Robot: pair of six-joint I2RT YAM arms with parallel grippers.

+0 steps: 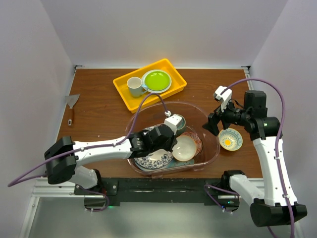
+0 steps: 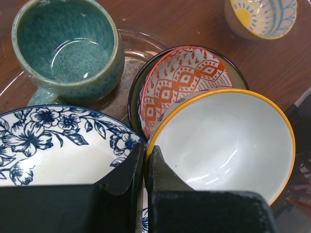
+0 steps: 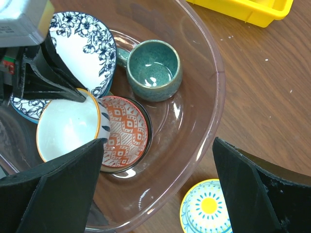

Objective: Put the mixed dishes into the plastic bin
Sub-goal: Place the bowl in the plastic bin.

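The plastic bin (image 1: 210,130) holds a blue-floral plate (image 2: 53,145), a dark teal mug (image 2: 68,46) and a red-patterned bowl (image 2: 182,80). My left gripper (image 2: 145,155) is shut on the near rim of a white bowl with an orange rim (image 2: 228,141). That bowl tilts over the red-patterned bowl inside the bin. My right gripper (image 3: 158,141) is open and holds nothing. It hangs over the bin's right wall (image 3: 204,111), beside a small blue-and-yellow sun-patterned bowl (image 3: 206,208) standing on the table outside the bin.
A yellow tray (image 1: 148,84) at the back holds a white mug (image 1: 133,86) and a lime-green plate (image 1: 156,80). A scraper with a wooden handle (image 1: 72,106) lies at the table's left edge. White walls enclose the table on three sides.
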